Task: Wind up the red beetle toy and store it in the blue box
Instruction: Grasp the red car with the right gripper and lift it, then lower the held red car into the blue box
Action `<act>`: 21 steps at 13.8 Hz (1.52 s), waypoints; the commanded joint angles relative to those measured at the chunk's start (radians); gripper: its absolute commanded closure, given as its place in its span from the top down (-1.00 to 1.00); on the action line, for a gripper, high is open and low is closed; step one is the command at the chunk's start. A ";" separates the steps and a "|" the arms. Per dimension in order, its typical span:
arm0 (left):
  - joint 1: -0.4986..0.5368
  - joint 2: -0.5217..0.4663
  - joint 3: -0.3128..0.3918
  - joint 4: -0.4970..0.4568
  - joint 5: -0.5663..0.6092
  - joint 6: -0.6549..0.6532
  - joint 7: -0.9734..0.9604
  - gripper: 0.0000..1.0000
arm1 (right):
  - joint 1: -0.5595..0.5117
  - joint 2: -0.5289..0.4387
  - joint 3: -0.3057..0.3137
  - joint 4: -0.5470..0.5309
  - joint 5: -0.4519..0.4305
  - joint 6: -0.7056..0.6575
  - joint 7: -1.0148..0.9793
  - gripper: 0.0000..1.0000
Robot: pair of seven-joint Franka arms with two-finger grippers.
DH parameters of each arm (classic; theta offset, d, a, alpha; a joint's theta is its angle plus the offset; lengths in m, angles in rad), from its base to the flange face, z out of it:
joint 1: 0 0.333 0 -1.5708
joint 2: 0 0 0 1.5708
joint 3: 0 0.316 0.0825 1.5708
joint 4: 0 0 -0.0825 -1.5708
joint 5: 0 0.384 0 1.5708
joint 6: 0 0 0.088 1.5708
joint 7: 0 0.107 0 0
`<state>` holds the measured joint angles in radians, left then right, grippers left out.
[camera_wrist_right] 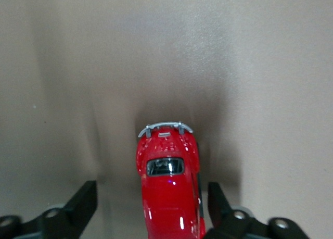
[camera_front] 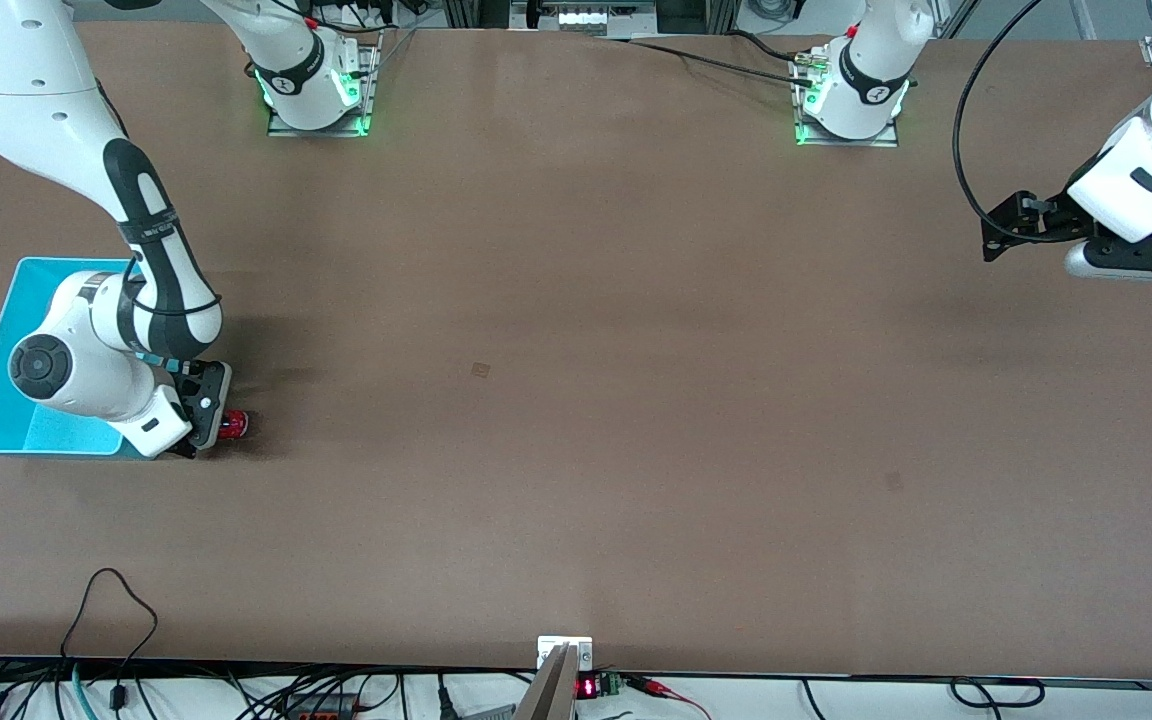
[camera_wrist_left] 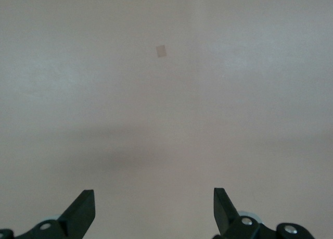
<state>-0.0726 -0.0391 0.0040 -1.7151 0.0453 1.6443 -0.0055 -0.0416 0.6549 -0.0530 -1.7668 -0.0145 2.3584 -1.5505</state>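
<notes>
The red beetle toy (camera_front: 234,425) sits on the brown table just outside the blue box (camera_front: 36,266), by the box's corner nearer the front camera. My right gripper (camera_front: 215,432) is down at the table over the toy. In the right wrist view the toy (camera_wrist_right: 169,197) lies between the open fingers (camera_wrist_right: 86,197), closer to one finger, with a clear gap to the other. My right gripper (camera_wrist_right: 151,192) is not closed on it. My left gripper (camera_front: 1001,235) waits open and empty in the air over the left arm's end of the table; it also shows in the left wrist view (camera_wrist_left: 153,197).
The right arm's wrist and forearm (camera_front: 86,360) hang over the blue box and hide much of its floor. A small square mark (camera_front: 481,369) lies on the table's middle. Cables run along the table edge nearest the front camera.
</notes>
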 commanded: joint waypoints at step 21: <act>-0.003 0.001 -0.002 0.026 0.001 -0.029 0.002 1.00 | 0.022 -0.271 -0.094 0.027 0.215 -0.074 0.823 -0.64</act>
<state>-0.0727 -0.0394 0.0035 -1.7126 0.0453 1.6380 -0.0055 -0.0142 0.4277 -0.1172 -1.7089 0.2180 2.3321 -0.8381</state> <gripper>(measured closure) 0.000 0.555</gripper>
